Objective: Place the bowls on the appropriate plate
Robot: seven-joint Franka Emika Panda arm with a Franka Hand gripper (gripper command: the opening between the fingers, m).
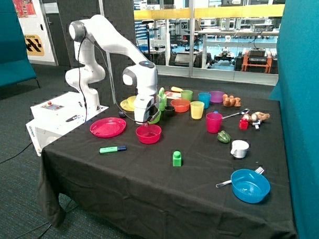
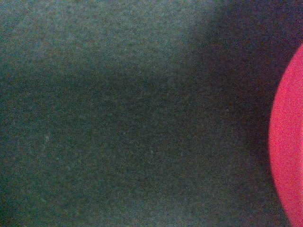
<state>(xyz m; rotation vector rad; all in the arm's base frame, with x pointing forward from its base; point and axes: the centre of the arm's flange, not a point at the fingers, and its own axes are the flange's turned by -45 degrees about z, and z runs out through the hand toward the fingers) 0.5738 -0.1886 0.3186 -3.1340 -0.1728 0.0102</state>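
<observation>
The white arm bends down steeply, its pincer (image 1: 147, 123) low at the red-pink bowl's (image 1: 148, 133) back rim — finger state cannot be told. The bowl sits on the black surface (image 1: 162, 188) beside the red plate (image 1: 108, 127).

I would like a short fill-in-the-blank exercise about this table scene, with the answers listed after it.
1. The gripper is at the rim of the red ____, which sits on the cloth.
2. The red plate has ____ on it.
3. The fork leans on the ____ bowl.
4. The marker lies in front of the red ____.

Answers: bowl; nothing; blue; plate
</observation>
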